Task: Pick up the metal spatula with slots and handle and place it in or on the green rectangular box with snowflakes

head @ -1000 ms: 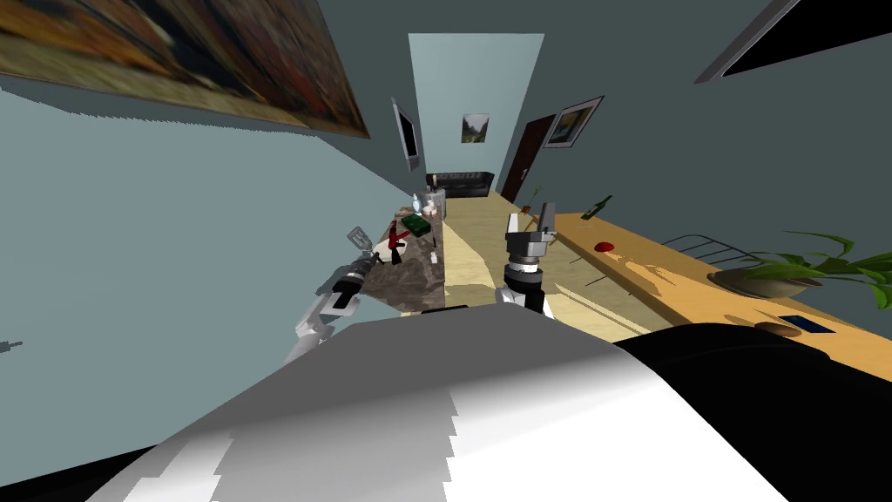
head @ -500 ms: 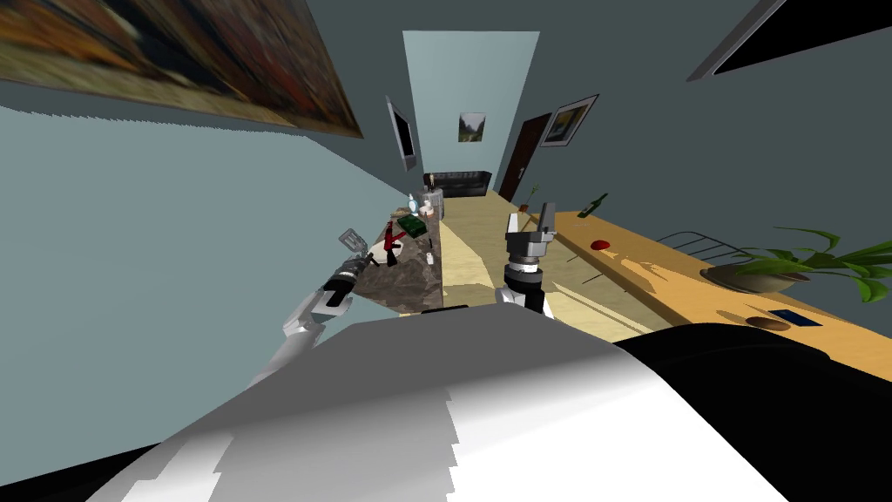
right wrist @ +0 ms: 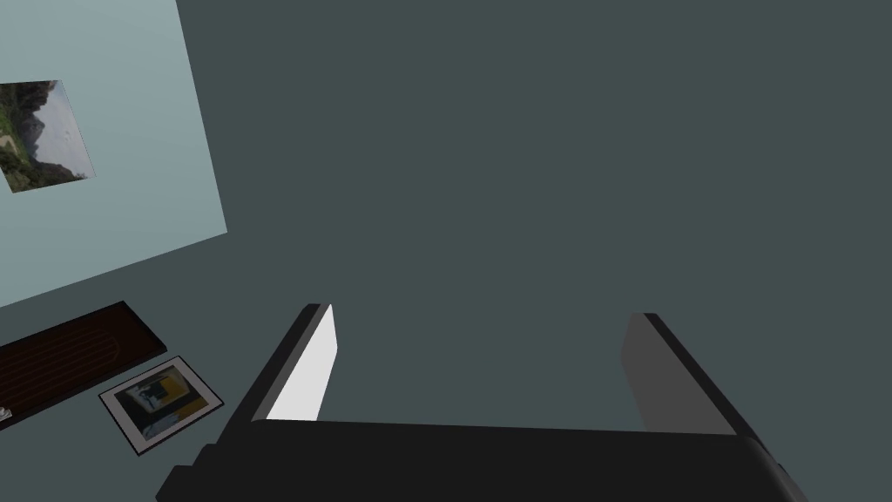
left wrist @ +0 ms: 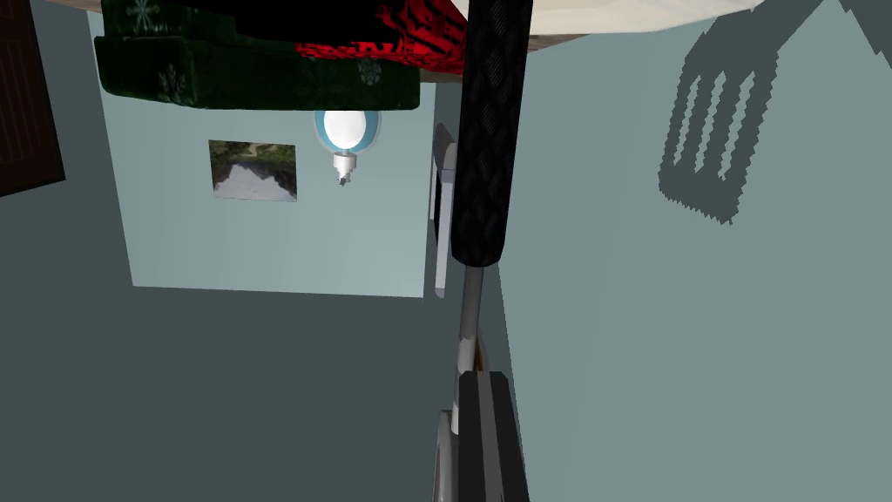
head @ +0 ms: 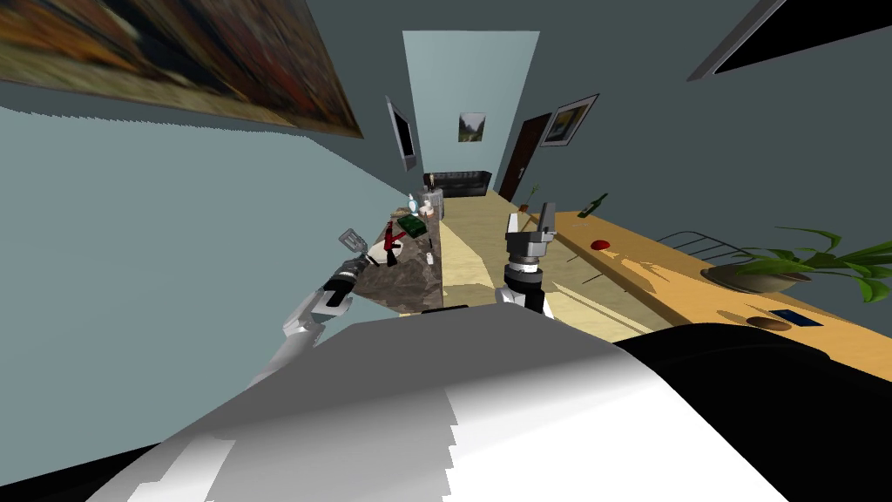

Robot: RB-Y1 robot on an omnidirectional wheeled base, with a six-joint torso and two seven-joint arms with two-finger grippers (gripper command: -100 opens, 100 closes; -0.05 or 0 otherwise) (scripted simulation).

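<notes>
Fingers of your left pincer are clenched together on the thin metal shank of the slotted spatula. From the fingertips its black textured handle reaches toward the things on the counter. In the head view you see the same left pincer at the counter's wall-side edge. There the spatula shows its grey slotted blade just past the fingertips, on the wall side. The blade's shadow, slots and all, lies on the grey-blue wall beside the handle.

Your right pincer is released, its two fingers spread wide. The head view shows the right pincer raised, well off to the right of the left one.

Beyond the left pincer, on the mottled stone counter, comes a white plate, then a red and black object. Farther on lies the green box, apart from the spatula. The left wrist view shows pale snowflakes on the green box. Past it stands a white and blue bottle.
</notes>
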